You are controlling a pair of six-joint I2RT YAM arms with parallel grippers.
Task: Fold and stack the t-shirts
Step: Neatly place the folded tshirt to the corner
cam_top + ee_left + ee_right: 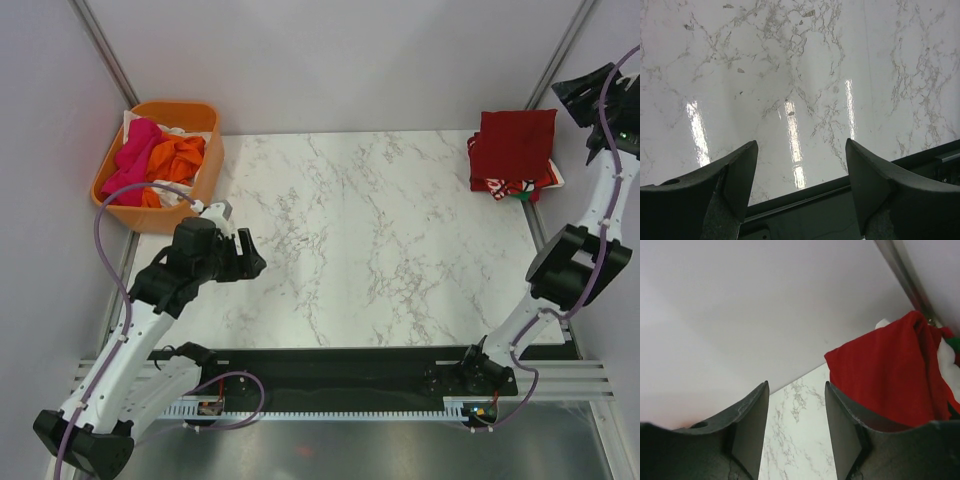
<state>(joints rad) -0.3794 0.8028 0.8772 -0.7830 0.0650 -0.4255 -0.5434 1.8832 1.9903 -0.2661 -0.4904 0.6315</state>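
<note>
visibly empty: left hand (801,150), right hand (796,392) agape.

Marble table (370,250), pale walls (330,60)

A white counter (380,260) veined in grey marble fills the middle of the overhead view, glossy enough to carry three bright streaks of reflected light (seen in the left wrist view). An orange plastic tub (178,105) sits at its far left corner, overhanging the left edge. Along the near edge runs a black strip (330,370), and just in front of it a slotted metal rail (330,408). Plain pale grey walls (330,60) close in three sides, with slanted metal posts (105,45) at the far corners.
</note>
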